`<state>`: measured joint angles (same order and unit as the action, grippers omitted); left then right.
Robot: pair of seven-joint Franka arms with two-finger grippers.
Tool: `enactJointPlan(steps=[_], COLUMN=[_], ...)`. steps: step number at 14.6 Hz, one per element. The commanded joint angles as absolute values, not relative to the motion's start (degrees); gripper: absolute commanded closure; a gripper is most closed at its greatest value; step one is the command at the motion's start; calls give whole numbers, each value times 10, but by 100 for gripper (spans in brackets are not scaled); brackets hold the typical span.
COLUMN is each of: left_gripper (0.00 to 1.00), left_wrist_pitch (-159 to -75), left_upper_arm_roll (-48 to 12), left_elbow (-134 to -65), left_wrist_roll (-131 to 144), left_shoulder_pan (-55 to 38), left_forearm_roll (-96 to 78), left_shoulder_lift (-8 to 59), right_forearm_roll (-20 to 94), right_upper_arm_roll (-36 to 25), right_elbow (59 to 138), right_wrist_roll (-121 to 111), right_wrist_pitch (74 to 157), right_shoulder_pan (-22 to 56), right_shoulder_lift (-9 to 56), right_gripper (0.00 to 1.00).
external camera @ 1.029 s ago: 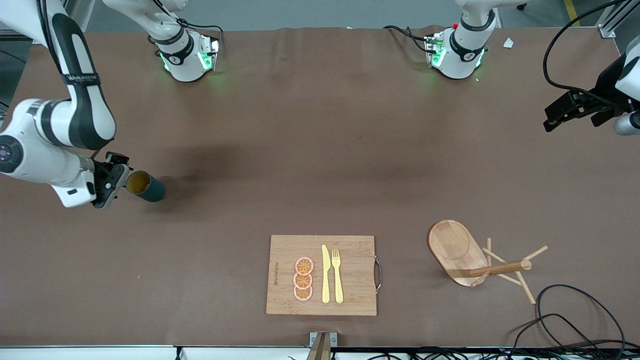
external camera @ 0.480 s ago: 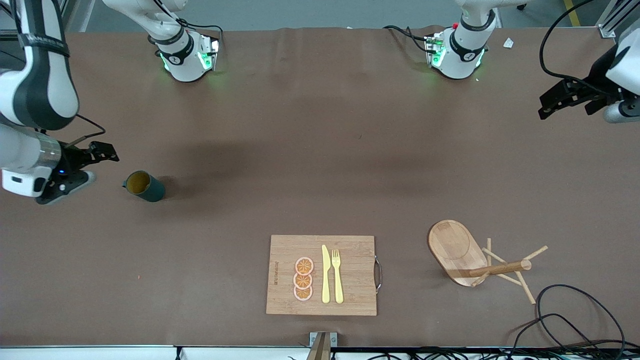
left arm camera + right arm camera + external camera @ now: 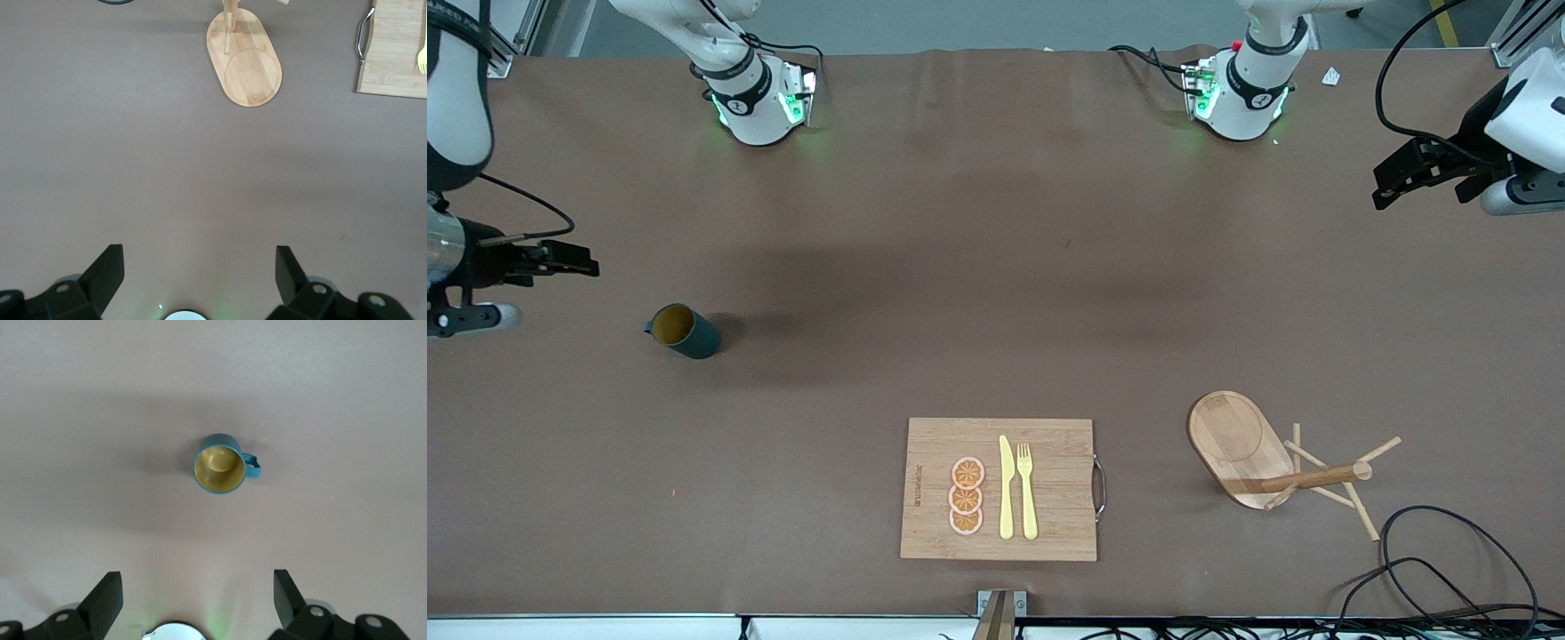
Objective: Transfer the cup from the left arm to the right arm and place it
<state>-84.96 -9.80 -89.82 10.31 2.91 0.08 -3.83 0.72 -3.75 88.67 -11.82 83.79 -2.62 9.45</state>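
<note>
Both grippers hang empty, so the placing step looks done: the cup [image 3: 683, 331] stands upright on the brown table [image 3: 996, 267], toward the right arm's end, well apart from everything else. To my eye little is left but for the arms to clear away; should the cup need shifting, the right arm would have to come back down over it.

Nearest the front camera lies a bamboo cutting board [image 3: 998, 489] bearing three orange slices [image 3: 967, 496], a yellow knife [image 3: 1006, 488] and a yellow fork [image 3: 1027, 491]. Beside it, toward the left arm's end, a wooden mug rack [image 3: 1272, 462] stands upright on its base.

Farther from the camera stands the cup, its yellow inside showing. In the right wrist view the right gripper [image 3: 198, 600] has its fingers spread wide, touching nothing, with the cup [image 3: 221, 464] below it; from the front it seems set off to one side of the cup, though height makes that hard to judge.

Over bare table at its own end, the left gripper [image 3: 200, 273] is likewise spread wide, and that arm waits.
</note>
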Motion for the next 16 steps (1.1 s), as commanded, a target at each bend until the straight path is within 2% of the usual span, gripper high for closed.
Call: enactJointPlan(steps=[1,6,16], left_gripper=[0,0,0], left_wrist_pitch=[-857,-862,-877], left_upper_arm_roll=[-98,-93,-91], left_elbow=[-905,-904,-904], left_wrist_roll=[104,103,103], left_shoulder_pan=[30,31,32], left_forearm_roll=[5,5,5], left_shoulder_lift=[-47,-44,-38], right_forearm_roll=[2,-2,5], right_upper_arm_roll=[-32,-33,-29], right_elbow=[832,797,801], right_wrist_roll=[-69,-66,-4], right_wrist_pitch=[803,784,743], right_shoulder_pan=[-34,-48,-46], right_shoulder_lift=[99,100,84], right_gripper=[0,0,0])
